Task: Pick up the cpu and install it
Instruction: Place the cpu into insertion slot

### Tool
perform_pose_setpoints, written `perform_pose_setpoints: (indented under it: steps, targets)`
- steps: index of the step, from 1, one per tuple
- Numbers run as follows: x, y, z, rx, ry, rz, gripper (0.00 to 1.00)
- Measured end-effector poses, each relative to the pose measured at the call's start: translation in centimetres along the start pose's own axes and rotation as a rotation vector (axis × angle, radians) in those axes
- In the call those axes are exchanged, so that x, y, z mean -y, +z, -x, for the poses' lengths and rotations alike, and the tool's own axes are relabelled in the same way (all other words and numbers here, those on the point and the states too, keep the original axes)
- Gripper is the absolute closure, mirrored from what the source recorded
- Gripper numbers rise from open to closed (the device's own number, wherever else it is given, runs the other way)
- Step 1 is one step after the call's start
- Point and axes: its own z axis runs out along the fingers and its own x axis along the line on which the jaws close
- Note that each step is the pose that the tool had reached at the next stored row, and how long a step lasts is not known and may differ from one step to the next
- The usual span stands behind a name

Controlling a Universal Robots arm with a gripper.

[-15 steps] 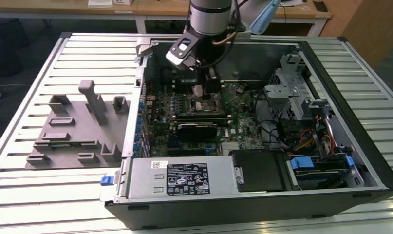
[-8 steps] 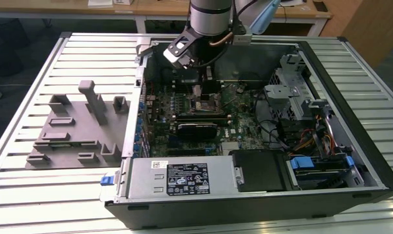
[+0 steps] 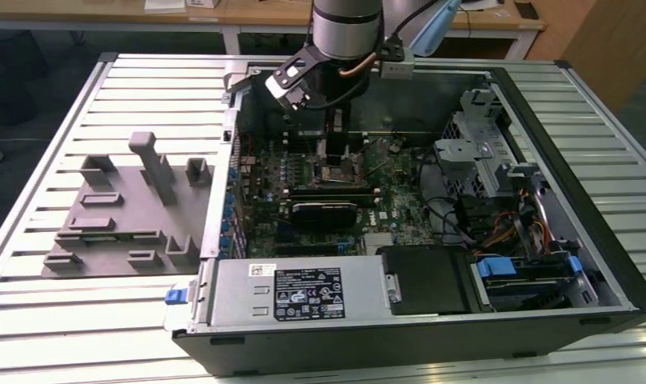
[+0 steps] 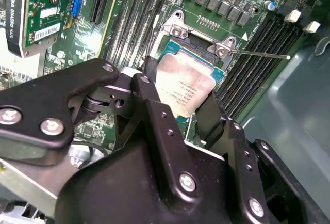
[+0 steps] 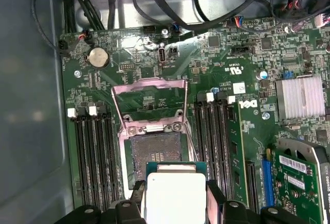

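My gripper [image 5: 175, 199] is shut on the cpu [image 5: 175, 195], a flat square chip with a silver top and a green rim, pinched by two opposite edges between the black fingers [image 5: 214, 197]. The cpu hangs just above the motherboard, partly over the open socket [image 5: 154, 157], whose metal load plate [image 5: 149, 100] is flipped up. In the second wrist view the cpu [image 4: 183, 82] sits tilted between the fingers [image 4: 152, 100] over the socket frame [image 4: 178, 30]. In the exterior view the gripper [image 3: 337, 136] reaches down into the open computer case [image 3: 408, 332].
Black memory slots [image 5: 93, 152] flank the socket on both sides. A graphics card [image 3: 323, 214] and a silver heatsink [image 5: 301, 97] lie nearby. Cables [image 5: 170, 7] run along the case wall. Grey fixture blocks [image 3: 120, 208] stand on the slatted table at the exterior view's left.
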Motion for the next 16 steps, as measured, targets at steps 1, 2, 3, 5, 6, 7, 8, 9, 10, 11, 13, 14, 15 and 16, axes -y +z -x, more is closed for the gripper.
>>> perform_pose_setpoints:
  steps: [1, 2, 3, 5, 6, 7, 8, 9, 10, 11, 13, 14, 15, 16]
  targets:
    - [0.00, 0.00, 0.00, 0.0000, 0.000, 0.0000, 0.45]
    - [0.00, 0.01, 0.00, -0.0001, 0.000, 0.0000, 0.45]
    - [0.00, 0.03, -0.01, -0.0002, 0.001, 0.0001, 0.45]
    - [-0.01, 0.15, -0.01, -0.0004, 0.002, 0.0006, 0.45]
    - [-0.01, 0.23, -0.01, -0.0001, 0.002, 0.0007, 0.45]
    - [-0.03, 0.33, -0.02, -0.0002, 0.002, 0.0009, 0.45]
    - [-0.06, 0.44, -0.03, -0.0002, 0.002, 0.0010, 0.45]
    - [-0.08, 0.57, -0.03, -0.0001, 0.002, 0.0010, 0.45]
    - [-0.11, 0.70, -0.04, -0.0001, 0.001, 0.0010, 0.45]
    - [-0.15, 0.85, -0.06, -0.0002, 0.000, 0.0011, 0.45]
    - [-0.25, 1.11, -0.08, -0.0002, -0.002, 0.0012, 0.45]
    - [-0.30, 1.22, -0.09, -0.0003, -0.003, 0.0012, 0.45]
    - [-0.35, 1.34, -0.10, -0.0003, -0.005, 0.0013, 0.45]
    - [-0.40, 1.46, -0.11, -0.0003, -0.006, 0.0014, 0.45]
